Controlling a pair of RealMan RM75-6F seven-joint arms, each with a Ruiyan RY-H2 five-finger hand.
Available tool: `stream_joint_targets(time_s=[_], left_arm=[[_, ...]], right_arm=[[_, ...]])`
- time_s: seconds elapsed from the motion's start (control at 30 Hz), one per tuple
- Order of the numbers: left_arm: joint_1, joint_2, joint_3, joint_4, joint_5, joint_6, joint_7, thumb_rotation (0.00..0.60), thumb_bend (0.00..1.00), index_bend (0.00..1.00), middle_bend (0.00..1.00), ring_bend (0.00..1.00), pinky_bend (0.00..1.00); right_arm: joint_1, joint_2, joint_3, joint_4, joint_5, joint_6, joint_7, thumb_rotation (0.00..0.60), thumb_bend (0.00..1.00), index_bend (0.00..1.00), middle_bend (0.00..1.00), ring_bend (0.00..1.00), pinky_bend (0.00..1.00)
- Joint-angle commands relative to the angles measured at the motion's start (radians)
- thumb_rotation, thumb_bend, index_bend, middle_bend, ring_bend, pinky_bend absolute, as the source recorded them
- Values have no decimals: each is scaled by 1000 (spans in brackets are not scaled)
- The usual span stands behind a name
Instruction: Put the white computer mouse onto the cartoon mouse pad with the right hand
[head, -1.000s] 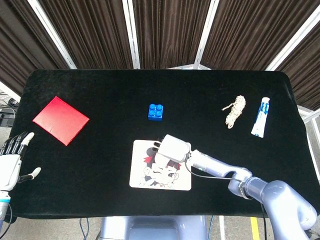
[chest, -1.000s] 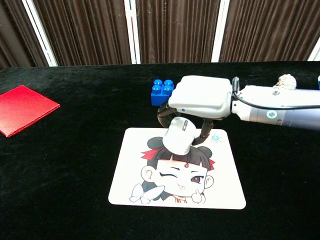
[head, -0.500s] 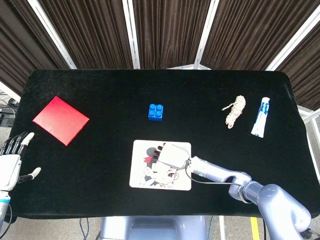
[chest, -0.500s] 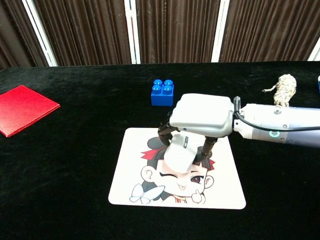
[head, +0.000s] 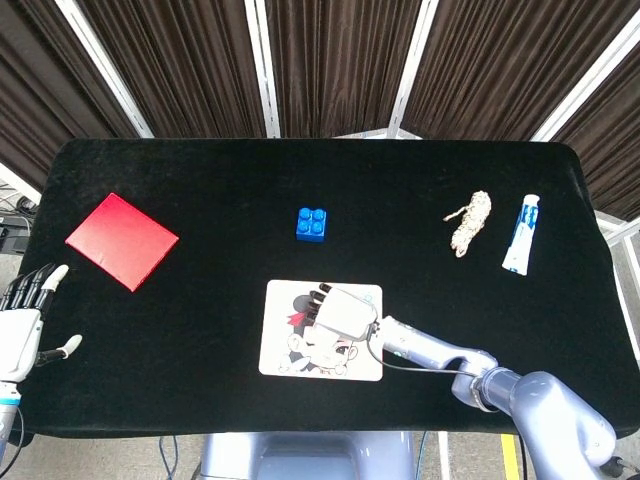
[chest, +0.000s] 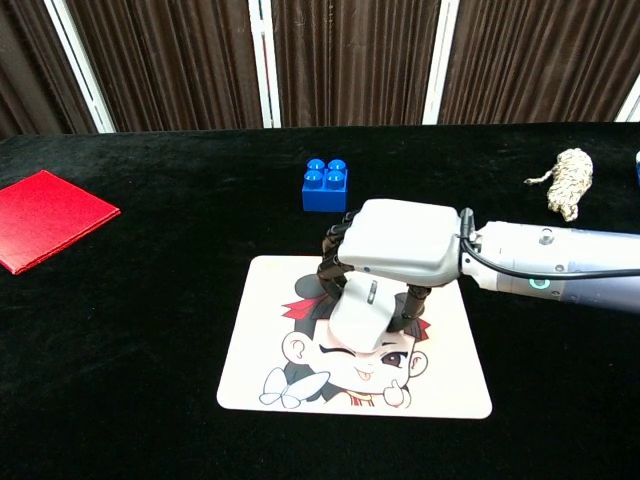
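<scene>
The left hand (head: 22, 325) hangs off the table's left edge, holding nothing, fingers spread. On the black table (head: 200, 200) lie a red square (head: 121, 240), then a blue brick (chest: 326, 184). The pad (chest: 300, 375) carries a winking cartoon girl. The mouse (chest: 361, 318) is plain white, smooth, with a dark wheel slit near its far end — its long axis runs roughly front to back, wheel end away from the robot. It lies on the pad, over the girl's hair. The right hand (chest: 400, 240) arches palm-down over it, dark fingers (chest: 334, 262) curled around its sides, grasping it; the forearm stretches off right. Far right sit a rope knot (head: 469, 221) and a tube (head: 522, 233).
</scene>
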Motion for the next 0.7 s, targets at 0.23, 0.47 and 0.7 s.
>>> stream_joint_targets(time_s=[0.23,0.47,0.7], left_arm=[[0,0,0,-1,-1,0,1,600,218,0,0,0,0],[0,0,0,-1,-3,0,3,600,218,0,0,0,0],[1,-1,-1,-3,-4,2,5,600,219,0,0,0,0]], right_arm=[[-1,51,10,-88,34,-62,-84,600,40,245,97,0,0],[-10,126,49,-191,77,-77,-182,600,17,174,23,0,0],[-46,237,88,-292,132,-61,-301,600,20,172,22,0,0]])
